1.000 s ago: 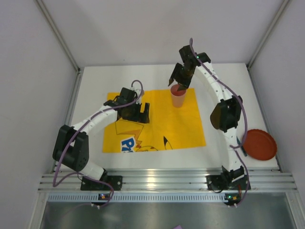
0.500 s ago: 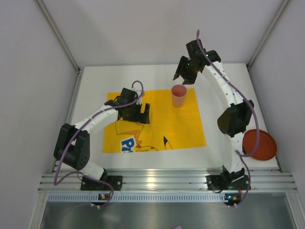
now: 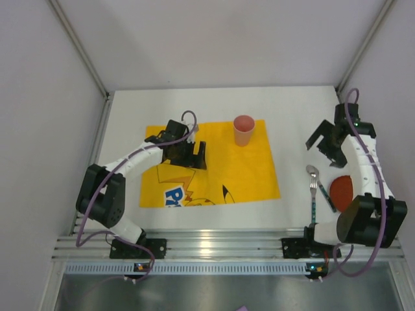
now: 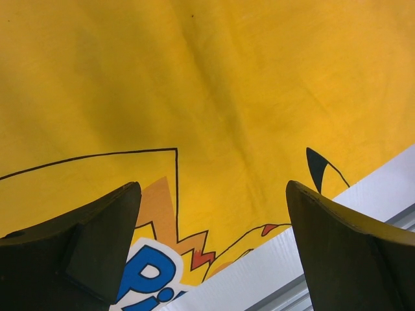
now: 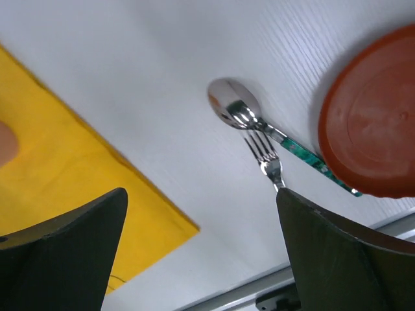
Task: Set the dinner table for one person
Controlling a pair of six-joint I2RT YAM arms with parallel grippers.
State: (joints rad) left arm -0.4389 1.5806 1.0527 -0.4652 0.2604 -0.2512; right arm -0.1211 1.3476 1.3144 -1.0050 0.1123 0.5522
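Your right gripper [image 3: 326, 146] hangs wide open and empty over the dinner table [image 3: 292, 110], spoon [image 5: 233, 110] and fork [image 5: 264, 154] lying just nearward of it beside the red plate [image 5: 369, 123], handles toward the near rail [image 3: 214, 243]; the left gripper [image 4: 213, 188], likewise open and empty, sits well apart over the yellow mat [image 4: 227, 78].

Bright, even and diffuse from overhead. On the desk [image 3: 292, 110], only soft, faint shadows beside the arms; a mild sheen along the metal rail [image 3: 214, 245]. Sharp throughout from above, with straight lines bending slightly toward the corners. Close up on the left: cloth [image 4: 214, 78] crisp, with a dim patch of shadow at upper left; left gripper [image 4: 212, 188] dark and soft-edged. On the right: spoon [image 5: 233, 107] with small bright glints, plate [image 5: 373, 123] slightly blurred, right gripper [image 5: 201, 191] near-black and out of focus.
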